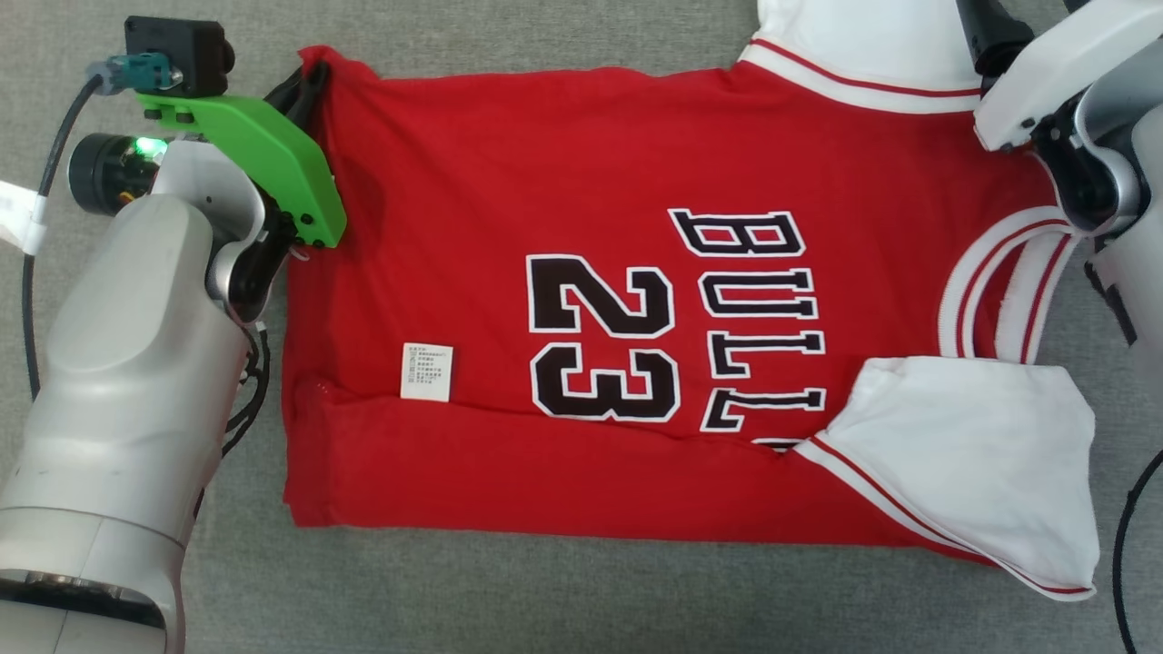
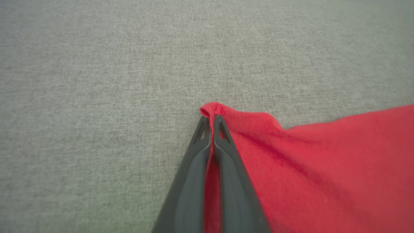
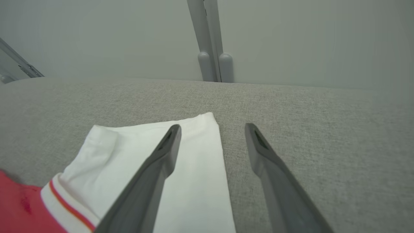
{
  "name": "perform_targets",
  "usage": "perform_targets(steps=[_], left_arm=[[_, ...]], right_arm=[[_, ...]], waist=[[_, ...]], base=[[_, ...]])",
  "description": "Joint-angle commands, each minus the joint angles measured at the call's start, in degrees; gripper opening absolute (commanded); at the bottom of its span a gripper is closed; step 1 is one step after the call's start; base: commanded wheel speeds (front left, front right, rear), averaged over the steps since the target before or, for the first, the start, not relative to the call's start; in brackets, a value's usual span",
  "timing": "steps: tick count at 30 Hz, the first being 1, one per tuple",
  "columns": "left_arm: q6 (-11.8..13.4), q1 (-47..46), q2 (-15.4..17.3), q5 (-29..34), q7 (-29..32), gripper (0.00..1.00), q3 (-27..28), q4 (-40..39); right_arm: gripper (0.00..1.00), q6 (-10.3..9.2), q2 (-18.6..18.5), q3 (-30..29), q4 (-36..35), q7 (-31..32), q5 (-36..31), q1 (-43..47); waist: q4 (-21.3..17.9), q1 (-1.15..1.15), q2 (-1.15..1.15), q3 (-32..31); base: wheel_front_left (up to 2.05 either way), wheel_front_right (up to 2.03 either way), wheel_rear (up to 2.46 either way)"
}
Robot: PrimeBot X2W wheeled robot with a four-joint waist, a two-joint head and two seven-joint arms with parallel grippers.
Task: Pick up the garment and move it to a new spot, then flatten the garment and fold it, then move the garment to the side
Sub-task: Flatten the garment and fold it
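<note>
Red basketball jersey (image 1: 509, 163) with white sleeves and a black 23 is lying spread out on the grey fabric-covered desk (image 1: 581, 599). In the head view the neck points to 3 o'clock and the 6 o'clock side is folded over. Left gripper (image 1: 309, 82) has its fingers (image 2: 226, 155) pinched tight on the red hem corner up at 10 o'clock. Right gripper (image 3: 212, 129) sits around 1 o'clock over the white sleeve (image 3: 194, 168), fingers spread wide, gripping nothing.

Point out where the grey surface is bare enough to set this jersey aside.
Bare grey surface runs along the near edge of the jersey, and a narrower strip lies beyond its far edge. Crowded: the left gripper pinches the hem corner; the right gripper hovers open over the white sleeve.
</note>
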Motion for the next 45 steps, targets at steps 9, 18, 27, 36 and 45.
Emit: perform_targets(steps=[9, 18, 27, 36, 45], left_arm=[[0.28, -2.45, -1.09, -2.50, -2.21, 0.00, -4.17, 2.73], [0.36, -3.33, -0.37, -4.87, -4.10, 0.00, -6.82, 4.64], [0.28, -1.29, 2.09, -6.94, -7.99, 0.00, -8.07, 4.57], [0.20, 4.56, 5.45, -8.74, -11.59, 0.00, -7.68, 1.74], [2.58, 15.52, 9.05, -11.15, -14.84, 0.00, -5.82, -6.29]], right_arm=[[1.00, -0.07, -1.38, 5.79, 10.88, 8.46, 0.92, -11.22], [0.00, -0.08, -2.14, 11.10, 13.23, 12.40, 4.08, -14.02], [0.00, -0.08, -4.96, 12.37, 5.54, -0.95, 8.39, -7.08], [0.00, -0.08, -6.85, 9.96, -5.38, -11.86, 10.54, 7.20], [0.00, -0.08, -4.10, 3.37, -16.65, -14.30, 8.20, 25.77]], waist=[[4.11, 0.00, 0.00, 3.42], [3.69, 0.00, 0.00, 2.99], [1.51, 0.00, 0.00, -2.24], [-2.14, 0.00, 0.00, -9.99], [-5.41, 0.00, 0.00, -15.53]], base=[[0.00, 0.00, 0.00], [0.00, 0.00, 0.00], [0.00, 0.00, 0.00], [0.00, 0.00, 0.00], [0.00, 0.00, 0.00]])
